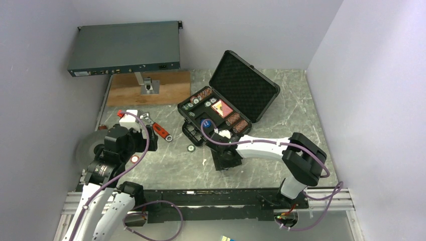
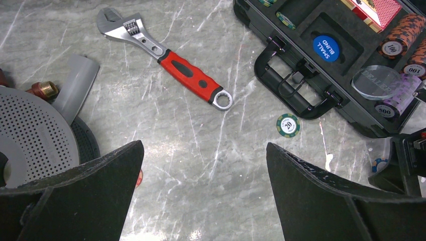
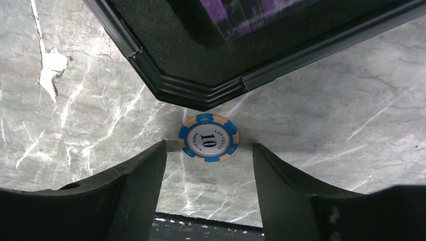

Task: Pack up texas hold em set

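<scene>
Case cut off by top edge; purple contents inside blurred.

A robotics lab cell. Plain walls box in a marbled table; two arms are bolted along its near rail.

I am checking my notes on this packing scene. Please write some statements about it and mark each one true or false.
1. The case is shut. False: its lid stands open.
2. A green chip lies on the table outside the case. True.
3. The right gripper clamps the blue-and-orange chip. False: its jaws are open, with the chip between them on the table.
4. The wrench lies inside the case. False: it lies on the table, beside the case.
5. The left gripper is open and empty. True.
</scene>
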